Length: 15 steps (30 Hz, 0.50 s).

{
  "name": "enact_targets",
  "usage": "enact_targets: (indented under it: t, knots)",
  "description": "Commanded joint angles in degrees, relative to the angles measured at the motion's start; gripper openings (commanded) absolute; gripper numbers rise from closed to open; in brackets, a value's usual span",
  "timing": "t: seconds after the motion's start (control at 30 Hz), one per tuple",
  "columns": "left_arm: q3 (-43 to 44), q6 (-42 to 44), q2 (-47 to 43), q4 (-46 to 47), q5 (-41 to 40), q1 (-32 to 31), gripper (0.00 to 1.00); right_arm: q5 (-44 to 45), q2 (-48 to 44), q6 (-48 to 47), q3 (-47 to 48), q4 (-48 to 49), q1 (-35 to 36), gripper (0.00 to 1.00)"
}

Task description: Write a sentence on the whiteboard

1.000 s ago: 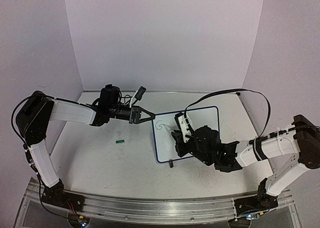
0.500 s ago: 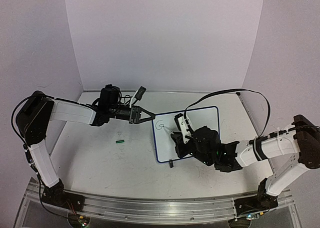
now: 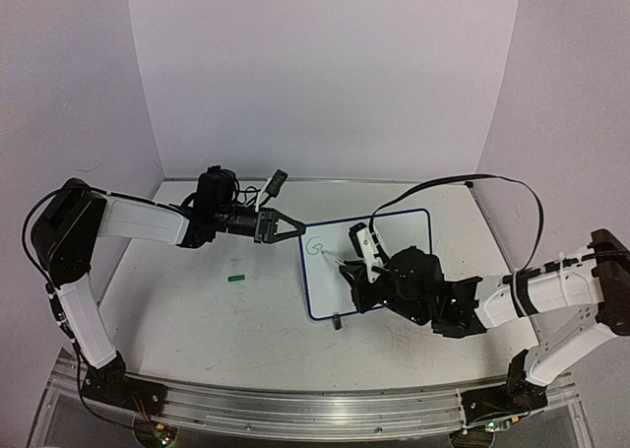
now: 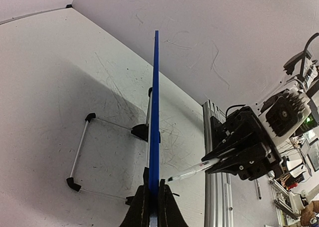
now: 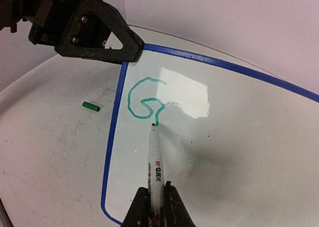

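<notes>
The whiteboard [image 3: 404, 233] with its thin blue frame stands tilted at the table's middle right. My left gripper [image 3: 295, 226] is shut on its far-left corner; in the left wrist view [image 4: 153, 194] the blue edge [image 4: 155, 112] runs straight up between the jaws. My right gripper [image 3: 362, 274] is shut on a white marker [image 5: 155, 162] whose tip touches the board [image 5: 239, 137]. Of the sentence, one green letter "G" [image 5: 144, 100] shows, also small in the top view [image 3: 314, 245]. The marker tip sits at the foot of the G's tail.
A green marker cap [image 3: 235, 279] lies on the table left of the board, also in the right wrist view [image 5: 90, 106]. The board's wire stand and black feet [image 4: 82, 152] rest behind it. A black foot [image 3: 336, 321] sits at the board's near edge. White walls enclose the table.
The green mark has grown from a small curl into a full G with a tail. My right gripper and marker shifted slightly right and nearer. The left arm has not moved.
</notes>
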Motion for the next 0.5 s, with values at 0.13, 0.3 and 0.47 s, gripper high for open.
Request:
enact_targets:
  t: [0.13, 0.3, 0.47]
  knots:
    - [0.6, -2.5, -2.5, -0.2, -1.6, -0.3, 0.32, -0.2, -8.3, -5.7, 1.4, 2.6, -0.4, 0.0]
    - [4.4, -2.1, -1.3, -3.8, -2.9, -0.2, 0.44, -3.0, -6.7, -9.3, 0.7, 4.7, -0.6, 0.0]
    - [5.4, -0.4, 0.1, -5.2, -1.8, -0.1, 0.41, -1.3, -5.7, -8.6, -1.3, 4.9, -0.5, 0.0]
